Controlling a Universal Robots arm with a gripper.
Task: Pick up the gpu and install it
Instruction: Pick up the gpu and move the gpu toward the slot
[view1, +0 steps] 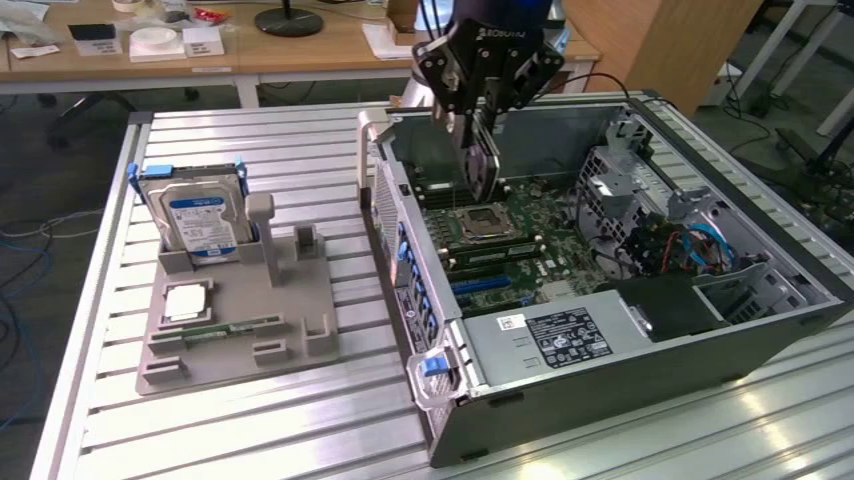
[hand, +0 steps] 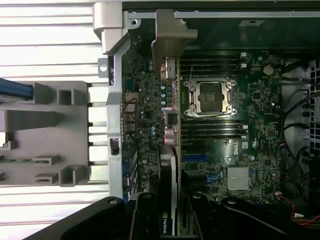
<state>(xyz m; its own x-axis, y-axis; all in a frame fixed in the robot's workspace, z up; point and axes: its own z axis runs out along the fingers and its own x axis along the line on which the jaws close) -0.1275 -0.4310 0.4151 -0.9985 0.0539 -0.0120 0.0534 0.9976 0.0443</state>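
Observation:
The gpu (view1: 478, 165) hangs on edge over the open computer case (view1: 400, 230), above the motherboard (view1: 514, 245) close to the CPU socket (view1: 483, 223). My gripper (view1: 475, 108) is shut on the card's upper end. In the wrist view the gpu (hand: 170, 125) appears edge-on. Its silver end bracket (hand: 174, 35) is near the case's rear wall and its black cooler face runs back between my fingers (hand: 146, 215). The card floats above the board, beside the socket (hand: 210, 97), and I cannot tell how high.
A grey fixture (view1: 234, 330) at the exterior view's left holds a silver hard drive (view1: 200, 215), a processor chip (view1: 187, 303) and a green memory stick (view1: 220, 328). Inside the case sit the power supply (view1: 561, 335), a drive cage (view1: 627, 185) and cables (view1: 687, 250).

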